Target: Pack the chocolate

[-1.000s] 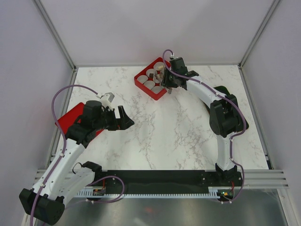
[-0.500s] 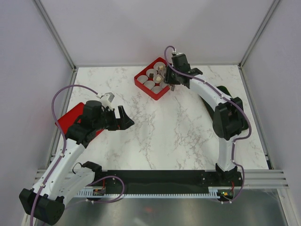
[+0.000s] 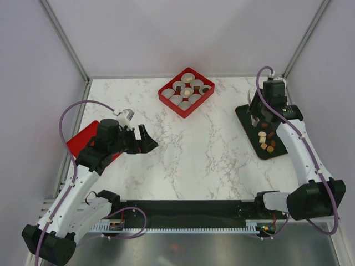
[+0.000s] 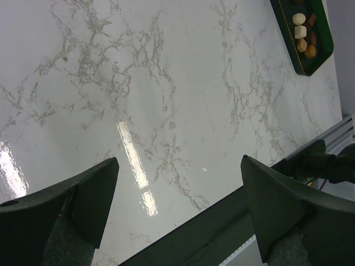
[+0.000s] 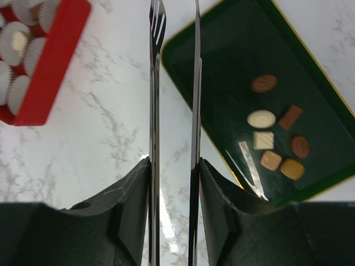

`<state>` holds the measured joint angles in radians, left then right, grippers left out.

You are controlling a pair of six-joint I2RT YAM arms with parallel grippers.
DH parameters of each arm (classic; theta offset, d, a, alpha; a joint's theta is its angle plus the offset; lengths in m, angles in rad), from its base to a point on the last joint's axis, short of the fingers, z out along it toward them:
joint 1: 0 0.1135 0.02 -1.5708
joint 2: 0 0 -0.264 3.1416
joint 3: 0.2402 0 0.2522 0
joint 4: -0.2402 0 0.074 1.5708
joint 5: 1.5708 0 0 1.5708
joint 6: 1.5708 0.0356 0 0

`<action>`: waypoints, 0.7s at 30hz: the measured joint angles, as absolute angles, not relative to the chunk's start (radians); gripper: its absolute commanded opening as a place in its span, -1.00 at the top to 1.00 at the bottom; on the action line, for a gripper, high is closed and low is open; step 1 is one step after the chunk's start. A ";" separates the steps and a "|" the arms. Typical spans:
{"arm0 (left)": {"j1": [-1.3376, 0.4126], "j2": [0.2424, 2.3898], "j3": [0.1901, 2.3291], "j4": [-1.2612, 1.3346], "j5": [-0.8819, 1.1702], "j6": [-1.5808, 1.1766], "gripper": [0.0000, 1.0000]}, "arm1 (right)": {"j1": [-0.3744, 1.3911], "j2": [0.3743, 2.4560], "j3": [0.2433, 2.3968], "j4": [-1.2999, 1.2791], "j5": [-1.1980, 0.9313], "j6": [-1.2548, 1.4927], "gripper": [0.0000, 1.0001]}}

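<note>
Chocolate (image 5: 264,139) on tray (image 5: 233,55); right end effector (image 5: 173,183) grips tweezers (image 5: 154,111).

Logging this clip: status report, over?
Left gripper open, empty. Right gripper shut on tweezers, tips empty, by green tray. Chocolate: seven pieces on tray, several seen in red box. Nothing blocking.
</note>
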<state>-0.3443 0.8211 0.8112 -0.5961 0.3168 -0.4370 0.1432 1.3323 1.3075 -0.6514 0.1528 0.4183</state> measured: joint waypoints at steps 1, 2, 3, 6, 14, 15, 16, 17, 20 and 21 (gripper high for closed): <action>-0.344 0.821 0.811 -0.596 0.317 -0.437 -1.00 | 0.117 1.301 1.273 -0.678 0.159 0.419 0.08; -0.344 0.821 0.811 -0.596 0.317 -0.437 -0.99 | 0.098 1.279 1.247 -0.699 0.163 0.419 0.08; -0.344 0.821 0.811 -0.596 0.317 -0.437 -0.99 | 0.080 1.264 1.225 -0.719 0.166 0.419 0.08; -0.344 0.821 0.811 -0.596 0.318 -0.437 -0.99 | 0.034 1.259 1.179 -0.749 0.164 0.419 0.08; -0.344 0.821 0.811 -0.596 0.318 -0.437 -0.99 | -0.073 1.274 1.112 -0.762 0.159 0.445 0.07; -0.344 0.821 0.811 -0.596 0.318 -0.437 -0.99 | -0.080 1.274 1.097 -0.754 0.159 0.453 0.07; -0.344 0.821 0.811 -0.596 0.318 -0.437 -0.99 | -0.083 1.275 1.086 -0.750 0.157 0.459 0.07; -0.344 0.821 0.811 -0.596 0.318 -0.437 -0.99 | -0.084 1.278 1.073 -0.746 0.156 0.467 0.06; -0.344 0.821 0.811 -0.596 0.318 -0.437 -0.99 | -0.086 1.294 1.046 -0.735 0.154 0.485 0.06; -0.344 0.821 0.811 -0.596 0.318 -0.437 -0.99 | -0.085 1.301 1.038 -0.727 0.151 0.489 0.06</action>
